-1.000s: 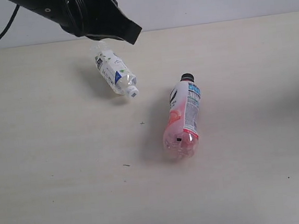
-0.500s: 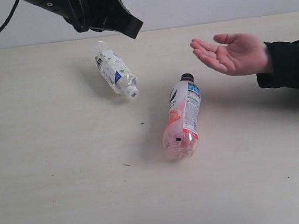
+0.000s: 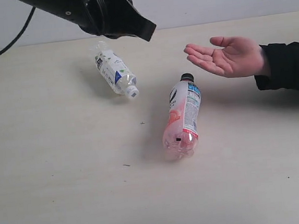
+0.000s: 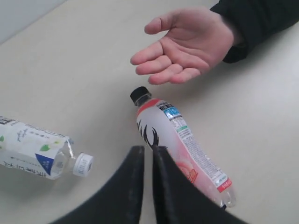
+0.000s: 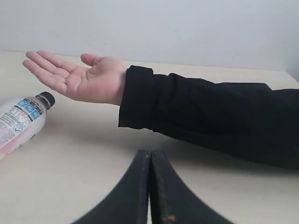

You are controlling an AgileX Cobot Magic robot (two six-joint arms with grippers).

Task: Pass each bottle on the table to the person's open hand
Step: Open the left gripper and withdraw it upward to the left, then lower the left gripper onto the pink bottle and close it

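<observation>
Two bottles lie on the beige table. The bottle with the white label and blue triangle lies at the back left, seen too in the left wrist view. The pink bottle with the black cap lies mid-table, cap toward the person's open hand. My left gripper hangs above the table between the two bottles; its fingers are shut with only a thin slit and hold nothing. My right gripper is shut and empty, low by the person's sleeve. The lime-green and flowered bottles are out of view.
The person's arm in a black sleeve reaches in from the right, palm up. It crosses close in front of my right gripper. A black cable trails at the back left. A pale wall runs behind the table.
My left arm has swung right, its tip now nearer the hand. The person's open hand came in from the right and has shifted slightly left. Both bottles lie still.
</observation>
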